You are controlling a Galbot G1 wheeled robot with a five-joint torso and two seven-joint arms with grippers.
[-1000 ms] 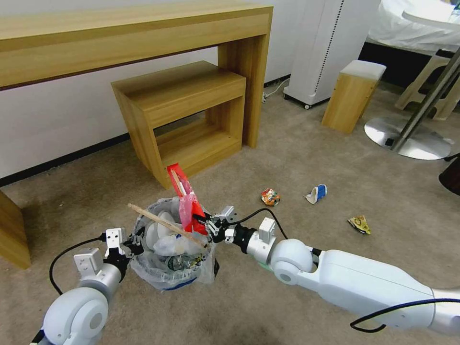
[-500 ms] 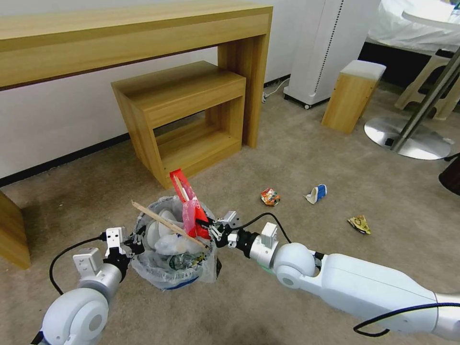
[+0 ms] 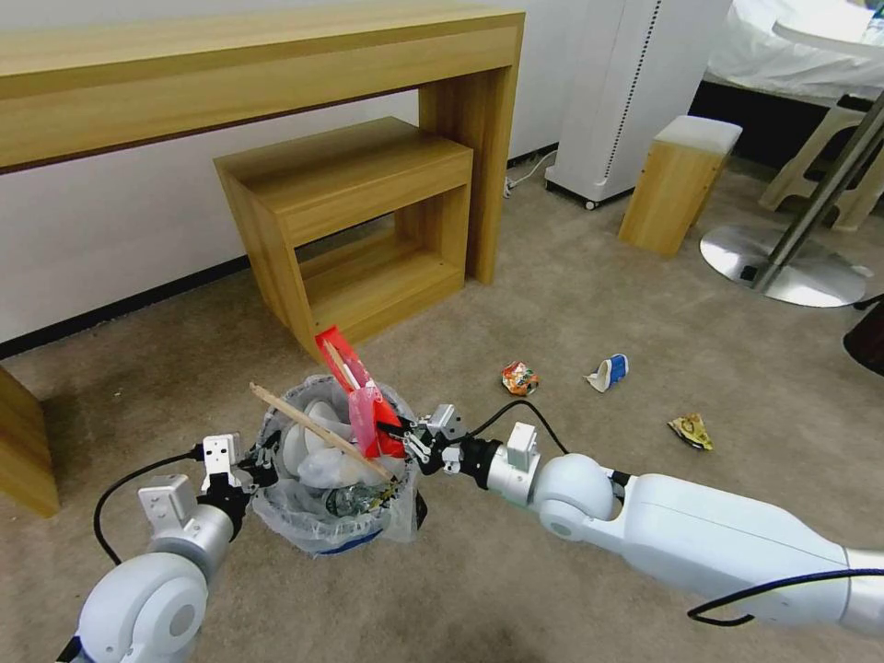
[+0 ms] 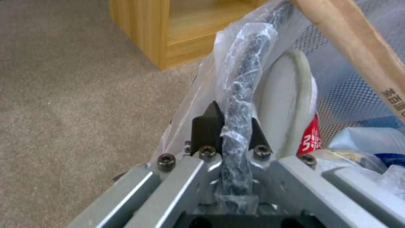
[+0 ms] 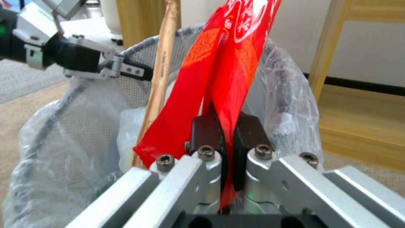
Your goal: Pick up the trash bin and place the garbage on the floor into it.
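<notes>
The trash bin (image 3: 304, 525), dark mesh lined with a crinkly plastic bag, is held just above the beige floor (image 3: 552, 304). My left gripper (image 3: 262, 458) is shut on its bagged rim (image 4: 246, 63), gripper (image 4: 230, 123). Inside lie a white slipper (image 3: 308, 433), a wooden stick (image 3: 313, 431) and crumpled bags. My right gripper (image 3: 405, 440) is shut on a red wrapper (image 3: 354, 391) standing upright over the bin's far right rim; gripper (image 5: 227, 126), wrapper (image 5: 230, 47). Garbage on the floor: an orange packet (image 3: 519, 378), a blue-white paper cup (image 3: 609, 372), a yellow packet (image 3: 692, 430).
A low wooden shelf unit (image 3: 359, 221) stands just behind the bin under a long wooden desk (image 3: 258, 64). To the right are a wooden stool (image 3: 677, 180), a white appliance (image 3: 635, 92) and a round metal stand base (image 3: 783, 267).
My right gripper has sunk a little toward the bin with the red wrapper, whose top now leans more to the left. The left gripper and the bin have stayed put.
</notes>
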